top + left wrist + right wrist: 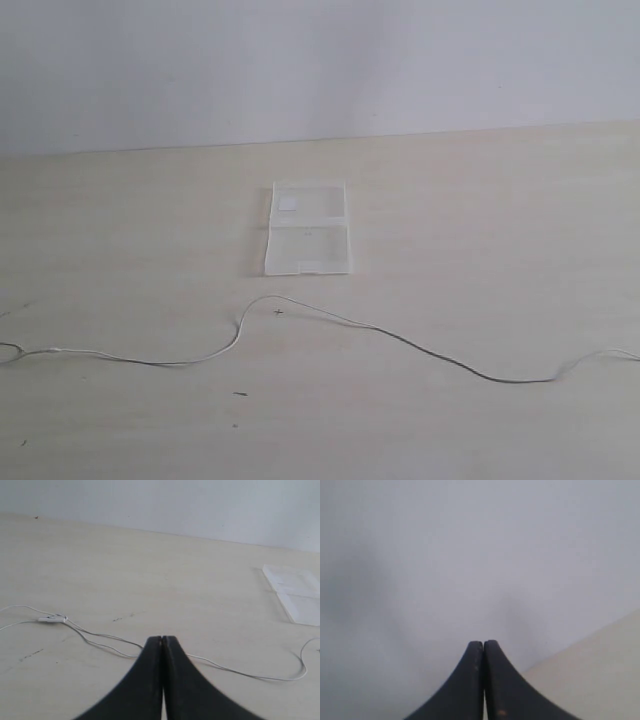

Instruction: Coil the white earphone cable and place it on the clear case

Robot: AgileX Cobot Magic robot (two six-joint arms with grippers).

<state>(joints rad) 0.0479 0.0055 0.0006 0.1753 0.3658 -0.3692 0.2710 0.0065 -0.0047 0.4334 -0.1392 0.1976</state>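
The white earphone cable [330, 318] lies stretched out in a wavy line across the front of the table, running off both sides of the exterior view. Behind its middle rests the clear case [307, 228], flat, with a crease across it. Neither gripper shows in the exterior view. In the left wrist view my left gripper [163, 638] is shut and empty, held above the table near the cable [100, 639]; the inline remote [52, 620] and the case [297, 592] show there too. My right gripper [483, 643] is shut and empty, facing the wall.
The pale wooden table [480, 220] ends at a grey wall [320, 60] behind the case. A few small dark specks [240, 394] mark the tabletop near the cable. A corner of the table [600, 675] shows in the right wrist view.
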